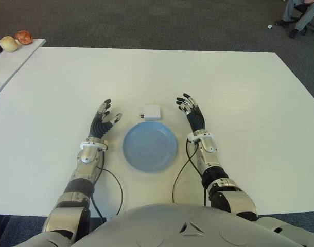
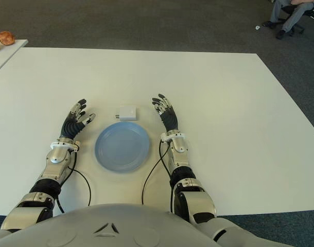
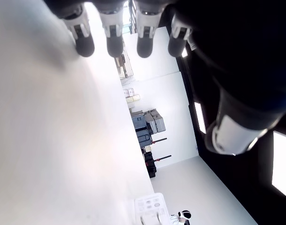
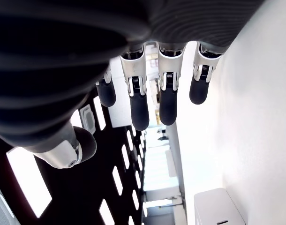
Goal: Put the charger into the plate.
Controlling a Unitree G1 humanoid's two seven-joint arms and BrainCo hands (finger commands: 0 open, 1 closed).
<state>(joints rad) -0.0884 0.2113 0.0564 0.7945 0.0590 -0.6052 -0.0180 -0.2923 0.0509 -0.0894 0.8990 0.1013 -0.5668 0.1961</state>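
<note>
Charger (image 1: 151, 112): white block on counter (image 1: 239, 103), toward near edge, just beyond plate (image 1: 149, 146) rim.
Right robot hand (image 1: 192, 113): released, empty, beside charger.
Left robot hand (image 1: 102, 121): released, idle.
Advice: pinch charger's sides, lift clear over rim.

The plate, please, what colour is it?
Light blue; the plate shows best in the left eye view.

You're getting two head views looking forward and down over the white table (image 1: 224, 92), both sharing the blue plate (image 1: 149, 146). The wrist cams are sitting super close under each hand, peering out along the fingers (image 4: 169, 101).
</note>
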